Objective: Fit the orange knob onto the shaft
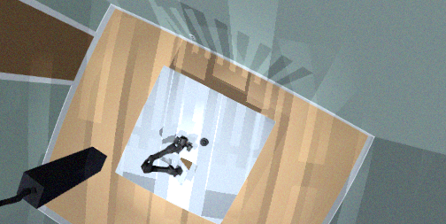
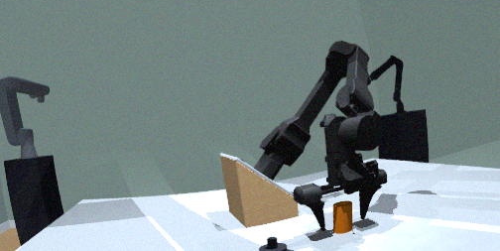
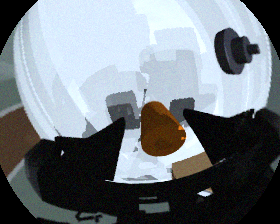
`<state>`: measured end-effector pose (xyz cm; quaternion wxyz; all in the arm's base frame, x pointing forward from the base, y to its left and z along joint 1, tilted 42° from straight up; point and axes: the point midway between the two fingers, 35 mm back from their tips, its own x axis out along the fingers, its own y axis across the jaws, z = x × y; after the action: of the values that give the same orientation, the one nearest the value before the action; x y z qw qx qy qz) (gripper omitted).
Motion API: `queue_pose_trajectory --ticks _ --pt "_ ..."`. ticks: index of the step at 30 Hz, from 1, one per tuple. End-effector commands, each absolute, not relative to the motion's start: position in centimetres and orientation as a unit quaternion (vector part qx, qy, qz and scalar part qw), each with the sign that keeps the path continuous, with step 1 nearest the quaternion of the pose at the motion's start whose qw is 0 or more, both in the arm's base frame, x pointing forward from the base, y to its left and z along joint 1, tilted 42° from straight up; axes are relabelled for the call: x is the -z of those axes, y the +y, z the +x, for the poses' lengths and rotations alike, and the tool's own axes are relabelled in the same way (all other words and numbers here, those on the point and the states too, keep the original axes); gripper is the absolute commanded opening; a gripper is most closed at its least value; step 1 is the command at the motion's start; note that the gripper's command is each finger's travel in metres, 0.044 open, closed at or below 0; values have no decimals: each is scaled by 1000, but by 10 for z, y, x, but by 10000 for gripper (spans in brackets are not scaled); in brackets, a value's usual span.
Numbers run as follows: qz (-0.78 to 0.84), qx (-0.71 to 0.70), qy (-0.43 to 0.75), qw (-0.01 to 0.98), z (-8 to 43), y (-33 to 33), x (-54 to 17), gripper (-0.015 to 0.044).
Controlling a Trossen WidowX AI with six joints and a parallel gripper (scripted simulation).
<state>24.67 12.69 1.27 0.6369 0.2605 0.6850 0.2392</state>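
The orange knob stands upright on the white table top. My gripper is open, pointing down, with one finger on each side of the knob and a gap to each finger. The fingertips are low, near the table. The round dark pedestal stands off to one side, at the upper right in the wrist view. Its shaft is bare. The shaft's flat side cannot be made out. The knob is hidden or too small to tell in the top view.
A wooden wedge block with a sloped top stands beside the arm, near the gripper. A black box stands beyond the table. Another dark box with a bent stand is at the left in the exterior view.
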Motion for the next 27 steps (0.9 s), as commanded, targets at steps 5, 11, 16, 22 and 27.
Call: queue_pose_trajectory --ticks 5,11,16,22,27 --pt "264 -238 688 633 244 129 -9 256" --pt "264 -238 688 633 244 129 -9 138" --pt "265 -236 687 634 245 128 -10 65" --pt "278 -204 678 649 257 107 -19 0" --pt "274 -205 680 648 260 94 -33 0"
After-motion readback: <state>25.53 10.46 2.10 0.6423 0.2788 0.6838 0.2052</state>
